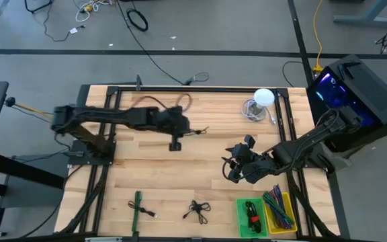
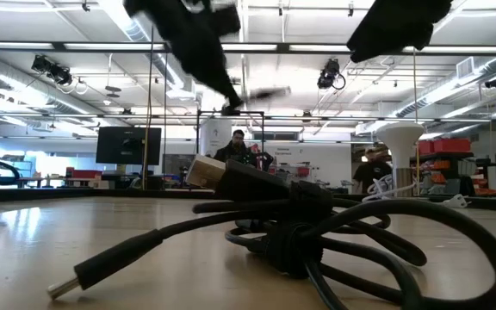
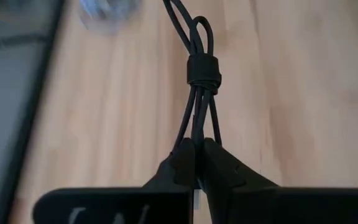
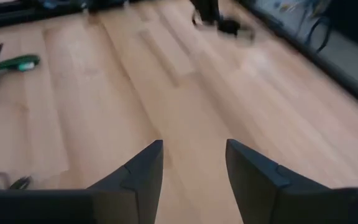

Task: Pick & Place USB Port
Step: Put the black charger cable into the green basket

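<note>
My left gripper (image 1: 183,128) (image 3: 196,146) is over the table's middle, shut on a bundled black cable (image 1: 199,130) (image 3: 202,68) that a black band holds together. In the low view that cable (image 2: 263,93) shows blurred, high above the table. My right gripper (image 1: 232,168) (image 4: 194,155) is open above bare wood right of the middle and holds nothing. A second black cable (image 1: 197,210) (image 2: 300,228) with a USB plug (image 2: 67,284) lies coiled near the near edge. A green-tied cable (image 1: 137,205) (image 4: 17,63) lies to its left. My left gripper pinches the bundled cable's strands (image 3: 192,124) between its two fingers, a short way from the black band (image 3: 204,70). The strands run on along the fingers' line, past the band, into loops (image 3: 188,25). The cable is lifted clear of the table.
A green bin (image 1: 250,216) and a yellow bin (image 1: 281,212) holding cables stand at the near right corner. A white round-headed object (image 1: 264,97) and a clear item (image 1: 252,109) sit at the far right. Bare wood lies between the arms. People stand in the room behind.
</note>
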You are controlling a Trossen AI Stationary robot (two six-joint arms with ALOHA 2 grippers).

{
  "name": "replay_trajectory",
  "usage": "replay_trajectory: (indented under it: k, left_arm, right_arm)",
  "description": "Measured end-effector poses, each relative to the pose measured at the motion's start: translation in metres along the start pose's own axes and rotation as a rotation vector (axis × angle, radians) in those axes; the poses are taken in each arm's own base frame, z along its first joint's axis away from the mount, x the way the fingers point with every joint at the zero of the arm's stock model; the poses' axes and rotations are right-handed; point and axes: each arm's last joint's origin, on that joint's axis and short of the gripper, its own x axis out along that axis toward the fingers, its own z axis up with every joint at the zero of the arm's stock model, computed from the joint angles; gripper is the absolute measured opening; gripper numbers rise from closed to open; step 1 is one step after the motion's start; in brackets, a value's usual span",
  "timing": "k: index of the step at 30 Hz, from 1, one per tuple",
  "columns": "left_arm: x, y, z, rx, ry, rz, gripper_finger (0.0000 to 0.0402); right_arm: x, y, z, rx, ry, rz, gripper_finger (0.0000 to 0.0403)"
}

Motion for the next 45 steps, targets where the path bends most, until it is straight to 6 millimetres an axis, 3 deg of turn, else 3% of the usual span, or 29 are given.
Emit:
replay_trajectory:
  k: [7, 13, 21, 25, 35, 45]
  left_arm:
    - [-0.083, 0.009, 0.010, -0.024, -0.263, 0.045, 0.0012]
    - [-0.104, -0.004, -0.022, -0.069, -0.454, -0.006, 0.0012]
    - [-0.090, -0.029, -0.055, -0.141, -0.758, 0.021, 0.0012]
    - [-0.073, -0.039, -0.068, -0.162, -0.748, 0.072, 0.0012]
    - [-0.047, -0.062, -0.063, -0.158, -0.795, 0.060, 0.0012]
    - [-0.024, -0.070, -0.062, -0.164, -0.824, 0.059, 0.0012]
  right_arm:
    - [0.008, -0.005, 0.020, 0.004, -0.159, -0.093, 0.0174]
    - [0.023, -0.007, 0.042, -0.048, -0.246, -0.004, 0.0174]
    - [0.057, -0.002, 0.058, -0.077, -0.352, 0.105, 0.0174]
    - [0.070, 0.003, 0.062, -0.096, -0.403, 0.154, 0.0174]
    - [0.083, -0.005, 0.072, -0.063, -0.480, 0.191, 0.0174]
    - [0.087, -0.014, 0.077, -0.044, -0.494, 0.190, 0.0169]
